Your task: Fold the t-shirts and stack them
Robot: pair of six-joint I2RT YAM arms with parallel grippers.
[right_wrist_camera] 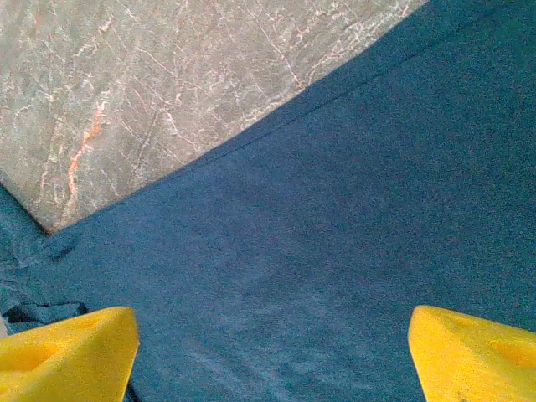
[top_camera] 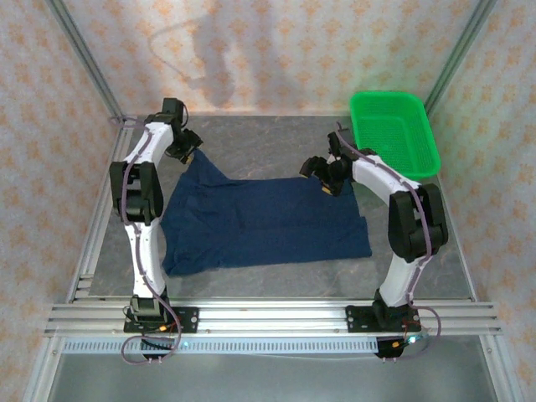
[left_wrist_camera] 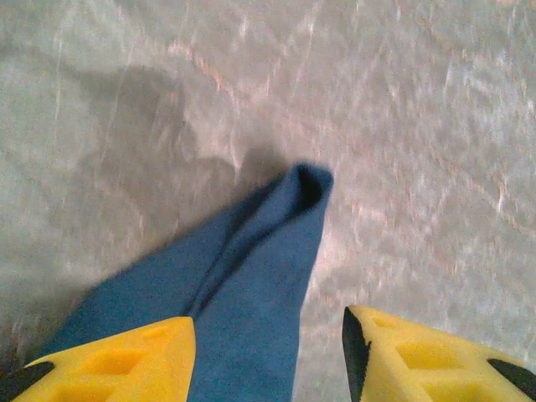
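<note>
Here the left tool (left_wrist_camera: 266,322) stands half open astride a raised ridge of the t-shirt (top_camera: 268,222). One yellow pad (left_wrist_camera: 126,360) lies against the cloth, while a strip of bare counter (left_wrist_camera: 419,126) shows between the cloth and the other pad. I cannot tell whether it actually has hold. In the top view this tool sits at the shirt's far left corner, where the fabric draws up into a narrow point.

The right tool (right_wrist_camera: 272,318) is released, jaws wide, hovering over flat navy cloth close to the shirt's far right edge and grasping nothing.

The shirt lies spread across the middle of the counter between the two arms. It is mostly flat, with soft creases and a wavy near edge. The green basket (top_camera: 394,134) sits close by at the far right.

The shirt looks light and limp: it will drape, bunch and trail rather than keep a shape, and a single layer may slip from a shallow pinch. My judgement is that the best holds are the two far corners or the shoulder seams, where the cloth is doubled. Each tool should pinch a raised fold, not press on a flat layer. Both ends should lift together so the body hangs evenly for the fold.
</note>
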